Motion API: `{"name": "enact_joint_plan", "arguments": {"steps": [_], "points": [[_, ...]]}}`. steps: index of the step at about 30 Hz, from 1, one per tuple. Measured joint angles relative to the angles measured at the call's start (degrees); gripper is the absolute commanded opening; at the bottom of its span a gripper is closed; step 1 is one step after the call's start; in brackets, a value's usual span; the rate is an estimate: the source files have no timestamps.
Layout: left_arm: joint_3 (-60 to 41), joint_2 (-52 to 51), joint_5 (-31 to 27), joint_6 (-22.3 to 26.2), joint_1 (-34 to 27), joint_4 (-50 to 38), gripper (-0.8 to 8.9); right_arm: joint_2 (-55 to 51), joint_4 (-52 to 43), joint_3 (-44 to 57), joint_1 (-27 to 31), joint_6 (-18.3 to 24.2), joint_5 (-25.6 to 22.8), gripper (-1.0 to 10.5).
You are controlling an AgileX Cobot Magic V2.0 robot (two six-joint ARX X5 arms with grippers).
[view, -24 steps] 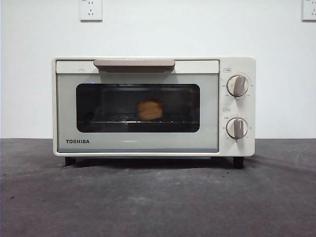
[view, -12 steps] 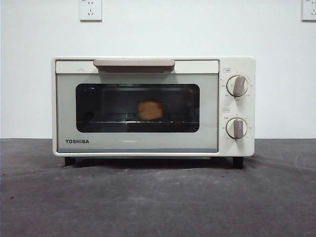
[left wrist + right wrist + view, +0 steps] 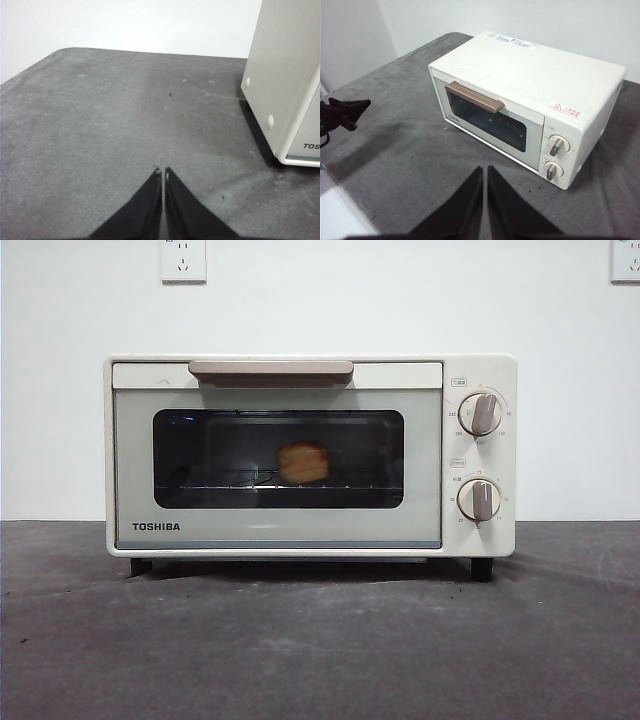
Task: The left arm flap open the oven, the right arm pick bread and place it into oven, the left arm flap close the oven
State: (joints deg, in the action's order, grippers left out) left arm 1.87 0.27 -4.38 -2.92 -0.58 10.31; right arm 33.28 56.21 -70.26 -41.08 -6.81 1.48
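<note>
We see one gray counter (image 3: 320, 640), one oven (image 3: 310, 455) on it with door closed, two knobs (image 3: 481, 413), one bread (image 3: 303, 462) inside on the rack. Two hands, left hand (image 3: 163, 172) and right hand (image 3: 485, 170), both pressed together, empty, clear of oven.

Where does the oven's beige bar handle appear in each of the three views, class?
Front view: handle along the shut door's top edge.
Left wrist view: not in it; only the oven side and corner show.
Right wrist view: handle across the door's top.
Shared landmark: the oven's cream-white body.
</note>
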Motion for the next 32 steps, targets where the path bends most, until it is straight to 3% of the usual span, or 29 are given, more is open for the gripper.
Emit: {"name": "enact_joint_plan", "arguments": {"steps": [24, 28, 32], "points": [[0.00, 0.00, 0.00, -1.05, 0.00, 0.00, 0.20, 0.00, 0.00, 0.00, 0.07, 0.00, 0.00, 0.1], [0.00, 0.00, 0.00, -1.05, 0.00, 0.00, 0.20, -0.04, -0.72, 0.20, 5.29, 0.00, 0.42, 0.1], [0.00, 0.00, 0.02, -1.05, 0.00, -0.02, 0.20, -1.88, -9.75, 6.51, 14.82, 0.00, 0.50, 0.1]]}}
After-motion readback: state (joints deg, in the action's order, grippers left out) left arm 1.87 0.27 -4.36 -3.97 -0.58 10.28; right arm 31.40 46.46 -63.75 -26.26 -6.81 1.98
